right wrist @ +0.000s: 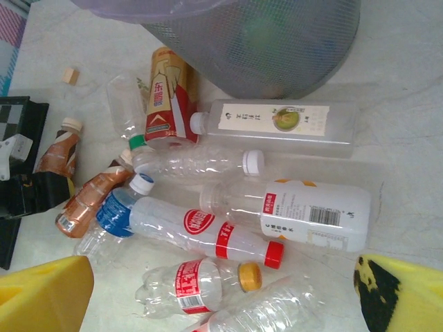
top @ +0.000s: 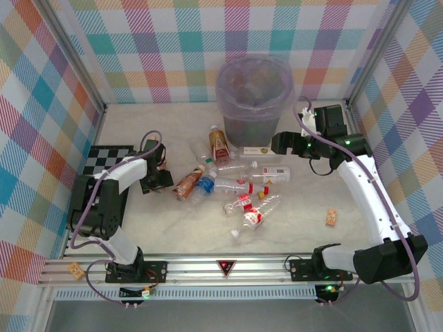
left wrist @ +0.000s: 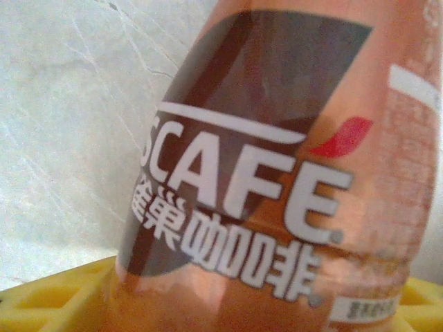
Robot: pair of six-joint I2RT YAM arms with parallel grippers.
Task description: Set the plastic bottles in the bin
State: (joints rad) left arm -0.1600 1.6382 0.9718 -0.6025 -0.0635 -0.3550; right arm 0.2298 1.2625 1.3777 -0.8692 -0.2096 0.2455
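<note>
Several plastic bottles [top: 239,183] lie in a heap on the table in front of the bin [top: 252,90], a translucent grey-lilac bucket with a clear bag. My left gripper [top: 160,173] is at the heap's left edge. Its yellow fingers [left wrist: 48,297] are closing around a brown coffee bottle [left wrist: 277,173] with a white cap [right wrist: 71,126]. A crushed brown bottle [right wrist: 90,197] lies just beside it. My right gripper [right wrist: 221,297] hangs open above the heap, close to the bin [right wrist: 277,48]. Under it are a red-capped bottle [right wrist: 208,232] and a white-labelled bottle [right wrist: 311,211].
A black and white chequered mat [top: 107,160] lies at the left under the left arm. Small tan cork blocks sit at the right [top: 331,218] and on the front rail [top: 76,270]. Plaid walls close in the table on three sides.
</note>
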